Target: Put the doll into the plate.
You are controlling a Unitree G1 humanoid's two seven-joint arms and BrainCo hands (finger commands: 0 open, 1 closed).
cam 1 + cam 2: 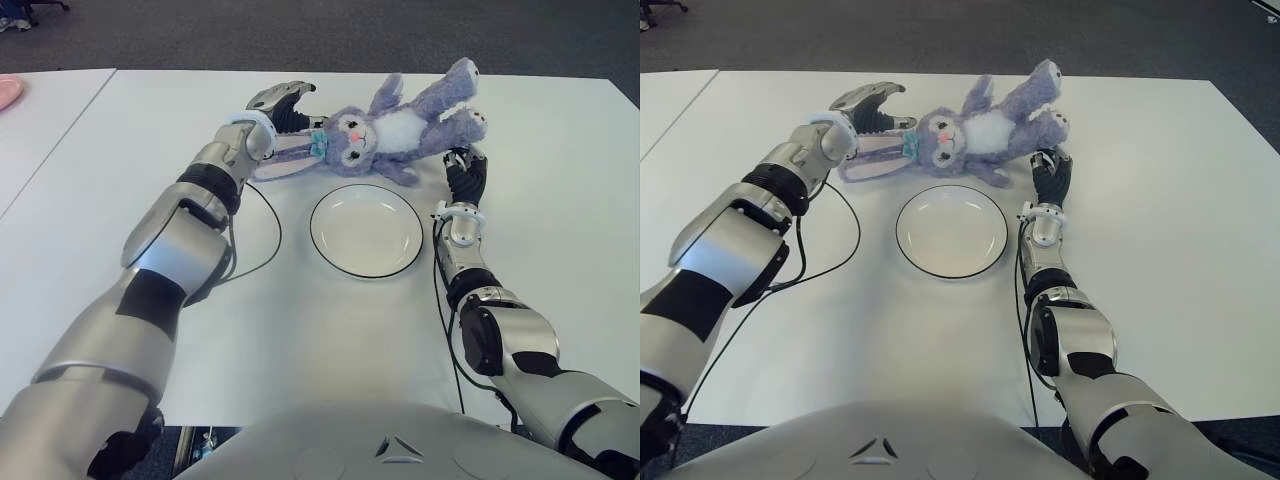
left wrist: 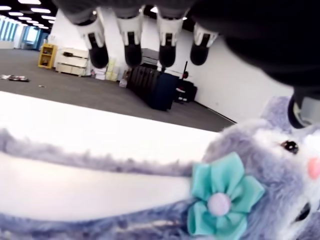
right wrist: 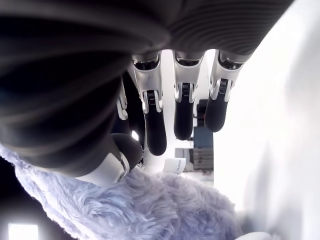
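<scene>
Nearest to our head camera lay the plate (image 1: 366,230), empty on the white table (image 1: 560,180), between our 2 forearms. Just beyond its far rim the doll (image 1: 385,130) lay on its back, long axis running from the ears at our left to the feet at our right. Our left hand (image 1: 277,108) hovered over the ears; its wrist view showed 4 fingers (image 2: 131,44) extended above the fur, holding nothing. Our right hand (image 1: 467,172) stood at the doll's feet, its fingers (image 3: 183,107) spread above the plush with the thumb touching the fur, no grip closed. We judged both hands about equally near, 1 at each end, and the coming move as closing on the doll and drawing it toward us onto the plate.
</scene>
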